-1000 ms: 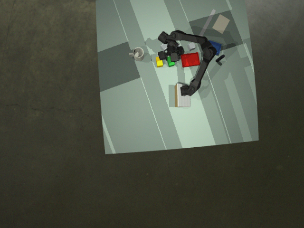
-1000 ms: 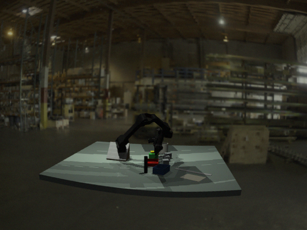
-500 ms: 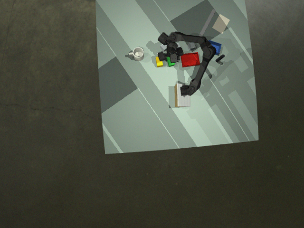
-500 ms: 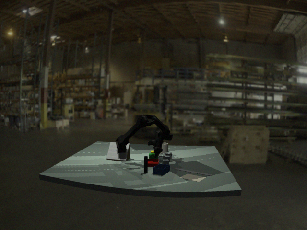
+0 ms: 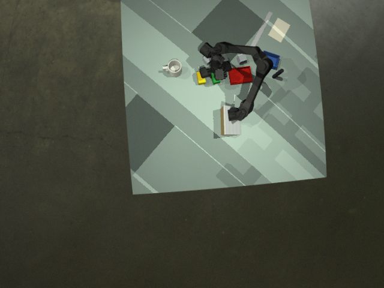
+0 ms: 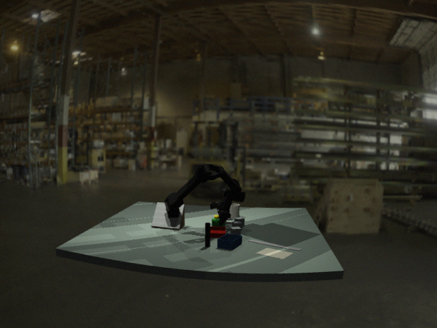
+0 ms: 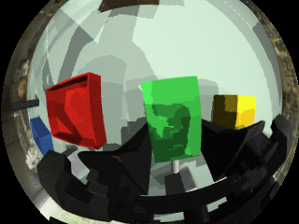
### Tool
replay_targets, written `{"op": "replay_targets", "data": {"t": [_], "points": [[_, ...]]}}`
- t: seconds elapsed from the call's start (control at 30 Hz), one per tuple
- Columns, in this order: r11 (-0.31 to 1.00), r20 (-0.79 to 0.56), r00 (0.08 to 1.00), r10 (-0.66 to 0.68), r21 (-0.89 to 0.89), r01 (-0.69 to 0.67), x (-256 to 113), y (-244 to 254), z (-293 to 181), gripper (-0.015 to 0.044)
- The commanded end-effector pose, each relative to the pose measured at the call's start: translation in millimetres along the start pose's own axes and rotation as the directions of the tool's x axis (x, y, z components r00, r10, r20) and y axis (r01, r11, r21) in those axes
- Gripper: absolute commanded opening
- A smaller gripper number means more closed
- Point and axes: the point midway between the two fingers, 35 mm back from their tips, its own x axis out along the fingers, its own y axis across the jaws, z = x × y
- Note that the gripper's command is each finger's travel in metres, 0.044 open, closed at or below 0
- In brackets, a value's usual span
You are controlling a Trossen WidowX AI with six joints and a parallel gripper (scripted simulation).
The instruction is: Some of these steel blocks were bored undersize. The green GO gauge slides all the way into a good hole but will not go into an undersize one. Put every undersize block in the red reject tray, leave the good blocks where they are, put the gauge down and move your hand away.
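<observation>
Green GO gauge (image 5: 215,79) (image 6: 215,221) (image 7: 173,117) sits grasped between the jaws (image 5: 216,73) (image 6: 221,222), arm (image 5: 257,83) (image 6: 190,185) arched overhead.

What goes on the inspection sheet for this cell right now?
Surface: pale green table, shadow-banded.
Job's things: green gauge between the fingers; red tray, no block seen in it; steel blocks, partly hidden, bore sizes not readable.
Clutter: yellow block, blue tray, mug, black cylinder, pale strip, beige card, white-topped wedge.
Gripper: fingers either side of gauge; firm grip unconfirmed.
Cables: nothing seen.
Surroundings: dim warehouse, racking, concrete floor.
</observation>
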Motion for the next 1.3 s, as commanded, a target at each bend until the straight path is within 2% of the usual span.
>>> {"op": "replay_targets", "data": {"t": [0.0, 0.13, 0.23, 0.33, 0.5, 0.63, 0.77, 0.87, 1.0, 1.13, 1.27], "points": [[1.000, -0.001, 1.000, -0.001, 0.001, 0.001, -0.7, 0.0, -0.3, 0.0181], [1.000, -0.001, 1.000, -0.001, 0.001, 0.001, -0.7, 0.0, -0.3, 0.0155], [1.000, -0.001, 1.000, -0.001, -0.001, 0.001, -15.4, -0.5, 2.3, 0.0076], [1.000, 0.001, 1.000, 0.000, -0.005, 0.000, -47.1, -0.7, 12.9, 0.0000], [1.000, 0.026, 1.000, 0.010, -0.014, -0.010, -73.3, -0.6, 23.9, 0.0000], [1.000, 0.016, 1.000, 0.014, -0.006, -0.014, -66.9, -1.5, 20.2, 0.0000], [0.962, -0.038, 0.999, -0.014, 0.273, 0.024, -69.9, -0.5, 3.4, 0.0000], [0.860, -0.086, 0.996, -0.035, 0.505, 0.074, -73.1, 1.4, -11.9, 0.0000], [0.634, -0.151, 0.987, -0.057, 0.758, 0.153, -78.2, 5.5, -32.2, 0.0000], [0.329, -0.216, 0.974, -0.072, 0.916, 0.227, -84.0, 11.5, -52.3, 0.0000], [-0.018, -0.279, 0.957, -0.079, 0.960, 0.279, -90.5, 19.4, -72.0, 0.0000]]}}
